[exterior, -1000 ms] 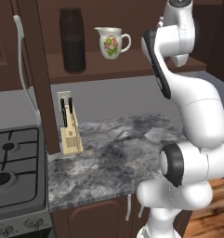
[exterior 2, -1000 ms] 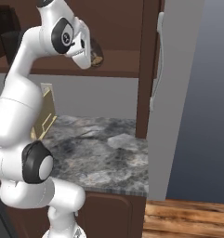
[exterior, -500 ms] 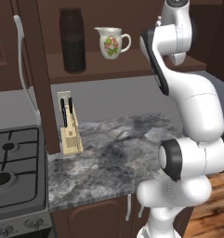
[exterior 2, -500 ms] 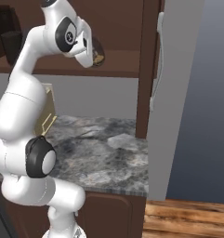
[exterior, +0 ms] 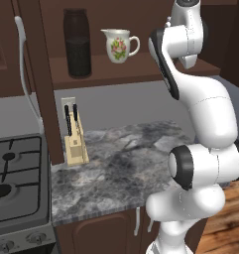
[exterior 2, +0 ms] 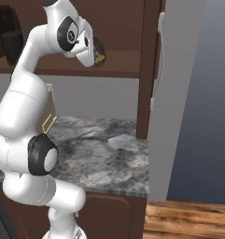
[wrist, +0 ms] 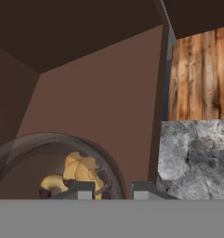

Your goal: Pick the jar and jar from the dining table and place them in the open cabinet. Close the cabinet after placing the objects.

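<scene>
The short jar (wrist: 62, 172), dark glass with yellowish bits, sits low over the shelf (exterior 2: 123, 63) of the open cabinet, at its right end. My gripper (wrist: 111, 190) is shut on the short jar (exterior 2: 99, 52), its tips close together at the jar's rim. The tall dark jar (exterior: 79, 44) stands upright at the left end of the shelf (exterior: 141, 72), also seen as the tall dark jar (exterior 2: 11, 35). In the left base view my arm hides the hand and the short jar. The dining table is out of view.
A white floral jug (exterior: 120, 45) stands on the shelf between the tall jar and my arm. Both cabinet doors hang open: left handle (exterior: 24, 69), right door (exterior 2: 174, 93). Below lie a marbled counter (exterior: 121, 158), a knife block (exterior: 75, 141) and a stove (exterior: 17, 183).
The hand with the short jar has hardly shifted at the shelf. The tall jar and the jug have not moved.
</scene>
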